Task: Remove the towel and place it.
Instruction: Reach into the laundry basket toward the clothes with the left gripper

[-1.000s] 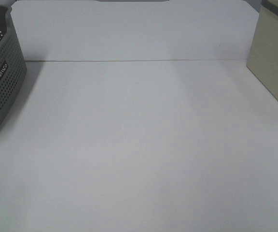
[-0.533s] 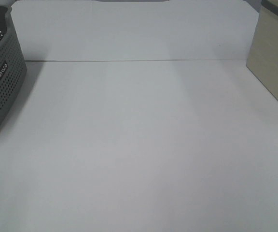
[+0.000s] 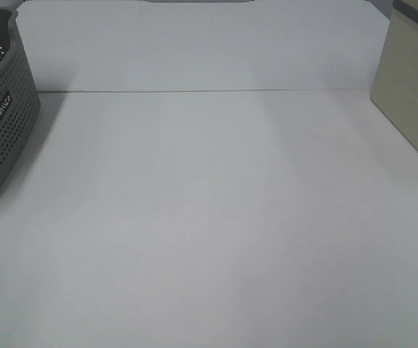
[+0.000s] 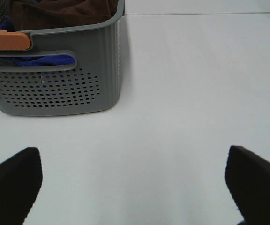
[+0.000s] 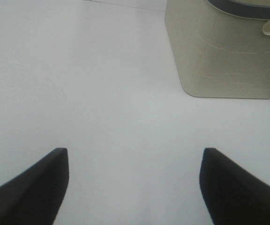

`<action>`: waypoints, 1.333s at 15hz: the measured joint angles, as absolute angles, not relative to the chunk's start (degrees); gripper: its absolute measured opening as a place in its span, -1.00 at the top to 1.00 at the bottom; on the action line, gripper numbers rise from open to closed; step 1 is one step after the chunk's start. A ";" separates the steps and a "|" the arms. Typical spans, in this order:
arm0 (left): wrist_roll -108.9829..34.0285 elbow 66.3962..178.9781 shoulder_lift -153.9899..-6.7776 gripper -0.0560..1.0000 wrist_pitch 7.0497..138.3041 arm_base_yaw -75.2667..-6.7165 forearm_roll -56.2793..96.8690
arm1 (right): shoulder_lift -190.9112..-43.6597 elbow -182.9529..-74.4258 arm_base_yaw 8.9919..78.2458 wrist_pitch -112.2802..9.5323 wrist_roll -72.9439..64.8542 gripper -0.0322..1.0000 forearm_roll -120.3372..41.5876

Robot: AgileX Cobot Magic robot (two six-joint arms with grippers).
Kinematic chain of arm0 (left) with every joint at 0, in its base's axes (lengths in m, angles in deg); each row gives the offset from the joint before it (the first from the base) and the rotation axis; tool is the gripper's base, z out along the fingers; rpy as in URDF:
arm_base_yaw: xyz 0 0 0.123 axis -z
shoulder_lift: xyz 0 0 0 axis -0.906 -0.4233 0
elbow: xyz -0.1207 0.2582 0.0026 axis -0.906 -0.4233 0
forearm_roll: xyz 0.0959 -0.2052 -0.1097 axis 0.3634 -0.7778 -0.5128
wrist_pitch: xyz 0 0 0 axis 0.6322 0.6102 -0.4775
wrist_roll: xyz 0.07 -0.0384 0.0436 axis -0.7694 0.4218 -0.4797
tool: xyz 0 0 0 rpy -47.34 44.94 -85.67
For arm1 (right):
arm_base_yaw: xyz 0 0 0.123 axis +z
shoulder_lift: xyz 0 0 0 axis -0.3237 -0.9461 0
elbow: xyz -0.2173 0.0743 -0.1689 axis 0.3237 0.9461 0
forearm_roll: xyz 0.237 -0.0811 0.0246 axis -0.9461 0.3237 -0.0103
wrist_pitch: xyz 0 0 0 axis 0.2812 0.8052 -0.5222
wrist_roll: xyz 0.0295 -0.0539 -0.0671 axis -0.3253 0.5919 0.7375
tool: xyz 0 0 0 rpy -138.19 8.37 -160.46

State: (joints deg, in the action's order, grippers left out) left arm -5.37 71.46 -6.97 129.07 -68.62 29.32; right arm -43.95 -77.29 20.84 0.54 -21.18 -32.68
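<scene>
The dark brown towel (image 4: 62, 11) lies bunched inside the grey perforated basket (image 4: 55, 89), with blue cloth (image 4: 46, 60) showing through the basket's handle slot. My left gripper (image 4: 134, 180) is open and empty, well above the white table, a short way in front of the basket. My right gripper (image 5: 134, 180) is open and empty over the bare table, facing the beige bin (image 5: 224, 51). Neither gripper shows in the exterior high view, where the basket (image 3: 2, 116) stands at the left edge and the towel is mostly hidden.
The beige bin (image 3: 412, 101) stands at the right edge of the table. An orange piece (image 4: 6, 40) rests on the basket's rim. A white back wall (image 3: 194, 43) closes the far side of the table (image 3: 209, 217).
</scene>
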 joint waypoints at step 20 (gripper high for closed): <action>-5.37 71.46 -6.97 -0.98 129.07 -68.62 29.32 | -43.95 -77.29 20.84 0.54 -21.18 -0.51 -32.68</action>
State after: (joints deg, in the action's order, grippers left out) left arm -5.37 71.46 -6.97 129.07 -68.62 29.32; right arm -43.95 -77.29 20.84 0.54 -21.18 -32.68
